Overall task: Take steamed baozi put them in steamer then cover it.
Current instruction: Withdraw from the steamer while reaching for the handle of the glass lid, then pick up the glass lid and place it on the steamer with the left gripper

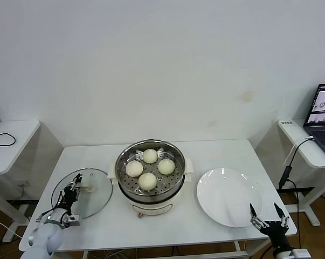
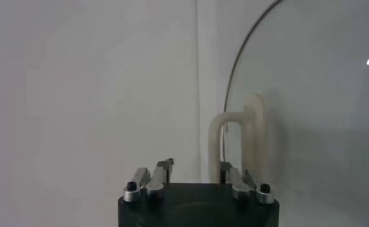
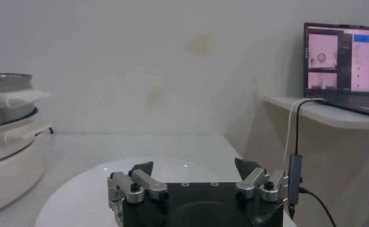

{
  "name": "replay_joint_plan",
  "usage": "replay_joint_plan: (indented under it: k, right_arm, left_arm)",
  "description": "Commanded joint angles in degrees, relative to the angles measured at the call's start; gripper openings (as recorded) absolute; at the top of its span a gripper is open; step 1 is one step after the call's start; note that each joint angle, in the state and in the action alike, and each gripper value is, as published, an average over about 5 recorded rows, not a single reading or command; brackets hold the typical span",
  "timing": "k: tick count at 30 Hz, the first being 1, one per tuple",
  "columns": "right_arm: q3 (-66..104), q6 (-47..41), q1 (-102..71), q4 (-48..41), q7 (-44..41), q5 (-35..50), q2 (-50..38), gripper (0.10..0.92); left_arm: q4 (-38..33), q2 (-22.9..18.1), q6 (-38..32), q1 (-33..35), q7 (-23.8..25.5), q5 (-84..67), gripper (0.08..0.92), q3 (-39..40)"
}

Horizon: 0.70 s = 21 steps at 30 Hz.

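While all four steamed baozi [image 1: 149,168] already sit on the perforated tray of the steamer [image 1: 150,178] at the table's [image 1: 205,151] centre, the remaining step is judged to be covering. The cover [image 1: 95,190] lies flat on the table just to the left of the steamer, and the left gripper [image 1: 71,190] is down at its cream handle [image 2: 239,139]. In the left wrist view, the handle stands between narrowed fingers [image 2: 159,176]; whether they already pinch it cannot be told. For a sound lift, the fingers should close squarely on the handle, the glass should rise level, and its metal rim should be centred over the pot before lowering. The right gripper [image 1: 269,217] waits with jaws wide apart, empty, at the near edge of the white plate [image 1: 227,194].
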Motion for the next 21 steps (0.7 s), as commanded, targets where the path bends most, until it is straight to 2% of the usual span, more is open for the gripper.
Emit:
replay_joint_plan:
  k: [1,6,10,21]
  right_arm:
    - [-0.6,-0.1,0.0,0.1,-0.1,0.0,-0.2,0.823]
    - [-1.5,-0.3,0.1,0.6,-0.2,0.2,-0.6,0.822]
    - [-2.1,-0.5,0.0,1.5,-0.3,0.6,-1.2,0.823]
    - [-3.6,-0.5,-0.9,3.7,-1.0,-1.1,-1.6,0.823]
  left_arm:
    - [-3.0,-0.1,-0.6,2.8,-3.4,1.0,0.281,-2.0]
    - [-9.1,0.6,0.7,6.0,-4.2,1.1,0.159,-4.1]
    - [-16.9,2.5,4.7,9.7,-2.5,1.0,0.147,-6.3]
    - [-35.1,9.7,17.2,17.8,15.9,-9.9,0.147,-14.2]
